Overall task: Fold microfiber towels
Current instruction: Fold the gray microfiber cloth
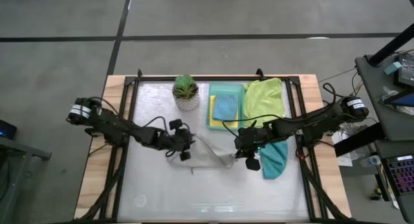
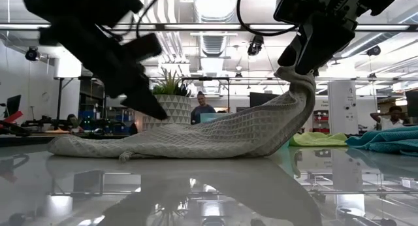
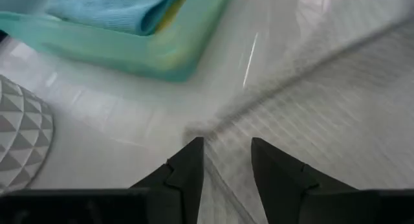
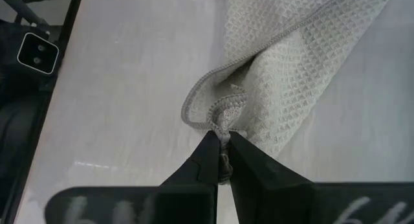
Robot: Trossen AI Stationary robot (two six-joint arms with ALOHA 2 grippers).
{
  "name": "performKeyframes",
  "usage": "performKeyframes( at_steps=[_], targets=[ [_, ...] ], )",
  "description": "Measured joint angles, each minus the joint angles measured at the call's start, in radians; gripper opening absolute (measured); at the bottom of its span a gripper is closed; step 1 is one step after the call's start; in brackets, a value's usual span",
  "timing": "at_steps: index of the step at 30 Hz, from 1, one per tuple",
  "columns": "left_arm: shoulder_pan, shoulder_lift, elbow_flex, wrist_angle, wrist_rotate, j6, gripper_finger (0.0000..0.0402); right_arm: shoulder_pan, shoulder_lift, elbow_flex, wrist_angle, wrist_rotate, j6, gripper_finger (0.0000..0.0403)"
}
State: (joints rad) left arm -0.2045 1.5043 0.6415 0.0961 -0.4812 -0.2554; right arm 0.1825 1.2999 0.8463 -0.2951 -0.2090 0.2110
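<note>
The left end effector [image 3: 226, 160], fingers parted, hovers over the grey towel [image 3: 323, 114] near the mint tray [image 3: 123, 52].

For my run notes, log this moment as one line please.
step: folding grey towel | right gripper: shut on towel corner, lifted | left gripper: open over towel | tray: blue towel inside

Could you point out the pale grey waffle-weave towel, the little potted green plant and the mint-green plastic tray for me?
Pale grey waffle-weave towel [image 2: 215, 138]: low view, middle of its draped fabric.
Small potted green plant [image 1: 186, 89]: high view, its leafy top.
Mint-green rectangular plastic tray [image 1: 226, 88]: high view, its far rim.
</note>
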Motion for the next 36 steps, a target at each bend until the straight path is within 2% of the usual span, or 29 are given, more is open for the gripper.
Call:
performKeyframes(
  at_steps=[7, 16, 20, 26, 32, 36],
  targets=[
    [0.083, 0.038, 0.0, 0.03, 0.133, 0.001, 0.0114, 0.0, 0.0, 0.0, -0.002, 0.0, -0.002, 0.0013],
    [0.104, 0.022, 0.0, 0.023, 0.142, 0.078, 0.0114, 0.0, 0.0, -0.001, -0.005, 0.0, -0.013, 0.0013],
    [0.127, 0.0, 0.0, -0.01, 0.217, 0.086, 0.0114, 0.0, 0.0, -0.001, -0.006, 0.0, -0.012, 0.0013],
    [0.153, -0.02, -0.001, -0.079, 0.23, 0.087, 0.0114, 0.0, 0.0, -0.002, -0.007, 0.001, -0.028, 0.0013],
    [0.152, 0.006, -0.005, -0.037, 0.239, 0.085, 0.0114, 0.0, 0.0, -0.002, -0.006, 0.001, -0.03, 0.0013],
    [0.152, 0.019, -0.005, -0.02, 0.282, 0.085, 0.0114, 0.0, 0.0, -0.002, -0.007, 0.001, -0.03, 0.0013]
  ],
)
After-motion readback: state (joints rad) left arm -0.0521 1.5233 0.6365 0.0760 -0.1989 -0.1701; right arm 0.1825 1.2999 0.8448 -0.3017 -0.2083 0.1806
